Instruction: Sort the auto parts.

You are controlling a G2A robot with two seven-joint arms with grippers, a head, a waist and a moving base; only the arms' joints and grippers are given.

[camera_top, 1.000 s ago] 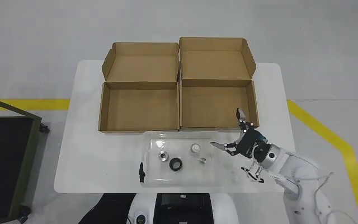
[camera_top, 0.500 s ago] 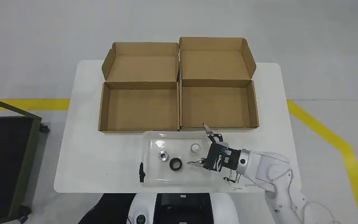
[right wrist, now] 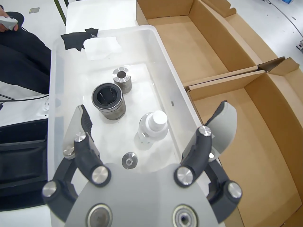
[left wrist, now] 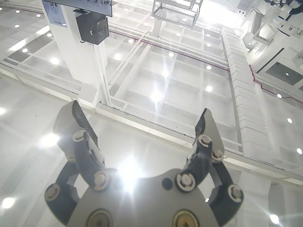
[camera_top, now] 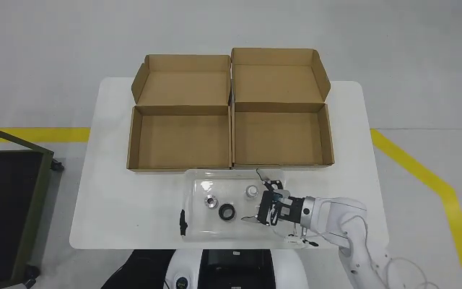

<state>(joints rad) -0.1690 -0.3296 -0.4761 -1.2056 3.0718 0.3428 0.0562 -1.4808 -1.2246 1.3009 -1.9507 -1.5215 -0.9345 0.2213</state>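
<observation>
A white surface [camera_top: 108, 180] fills the middle of the top view. Two open cardboard boxes sit side by side on its upper half, the left box [camera_top: 180, 137] and the right box [camera_top: 278, 137], touching along their shared wall, with their lids folded back toward the top of the frame. Just below them, at the lower centre, lies a clear plastic bin [camera_top: 195, 177] that holds the auto parts. Inside it, from left to right, stand a small steel cylinder [right wrist: 122, 79] with a dark hole in its top, a larger dark linear bearing [right wrist: 109, 101] just beside it, and a white-capped clear plastic part [right wrist: 155, 125] nearer the boxes. A small flat metal disc [right wrist: 129, 160] lies apart from these at the right end of the bin. A torn piece of black tape [right wrist: 75, 40] sticks to the bin's left end. The right gripper [right wrist: 152, 108] hangs over the right part of the bin, its fingers spread wide with nothing between them, one finger above the bin and the other out over its wall toward the right box. The left gripper [left wrist: 140, 109] points up at a ceiling, fingers likewise wide apart and holding nothing.
</observation>
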